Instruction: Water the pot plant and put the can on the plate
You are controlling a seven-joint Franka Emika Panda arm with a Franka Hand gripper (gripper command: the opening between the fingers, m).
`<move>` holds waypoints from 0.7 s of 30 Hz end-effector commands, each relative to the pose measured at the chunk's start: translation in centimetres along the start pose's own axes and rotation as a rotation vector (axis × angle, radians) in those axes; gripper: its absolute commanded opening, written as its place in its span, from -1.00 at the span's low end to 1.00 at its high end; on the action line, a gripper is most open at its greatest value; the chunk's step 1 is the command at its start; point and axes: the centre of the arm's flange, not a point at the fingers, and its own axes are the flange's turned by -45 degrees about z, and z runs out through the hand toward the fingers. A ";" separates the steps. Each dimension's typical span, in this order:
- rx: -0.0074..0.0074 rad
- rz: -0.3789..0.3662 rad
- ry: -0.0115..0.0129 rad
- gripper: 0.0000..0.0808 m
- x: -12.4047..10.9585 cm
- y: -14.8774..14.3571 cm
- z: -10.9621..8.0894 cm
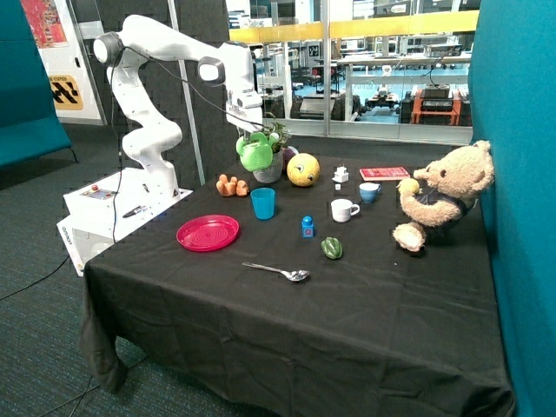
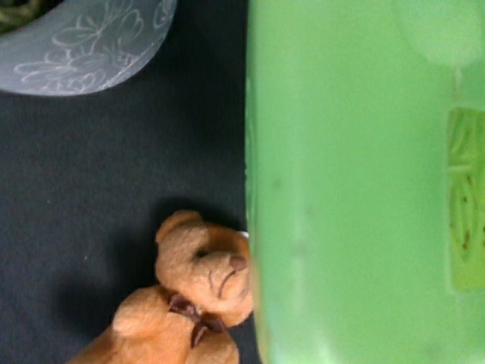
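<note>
claw (image 1: 250, 130) lifting can (image 1: 255, 155) at pot plant (image 1: 271, 149), wrist view shows pot's floral etching

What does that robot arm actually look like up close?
The arm is glossy white with rounded segments and grey round joint caps, a thin dark cable running along it. It rises from a white box-like base. Its gripper is white too.
</note>
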 end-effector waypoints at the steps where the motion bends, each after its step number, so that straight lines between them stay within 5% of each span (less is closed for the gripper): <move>1: 0.0064 -0.007 -0.0016 -1.00 -1.2 -0.9 -0.9; 21: 0.0064 -0.023 -0.0015 -1.00 -2.6 -4.6 -1.0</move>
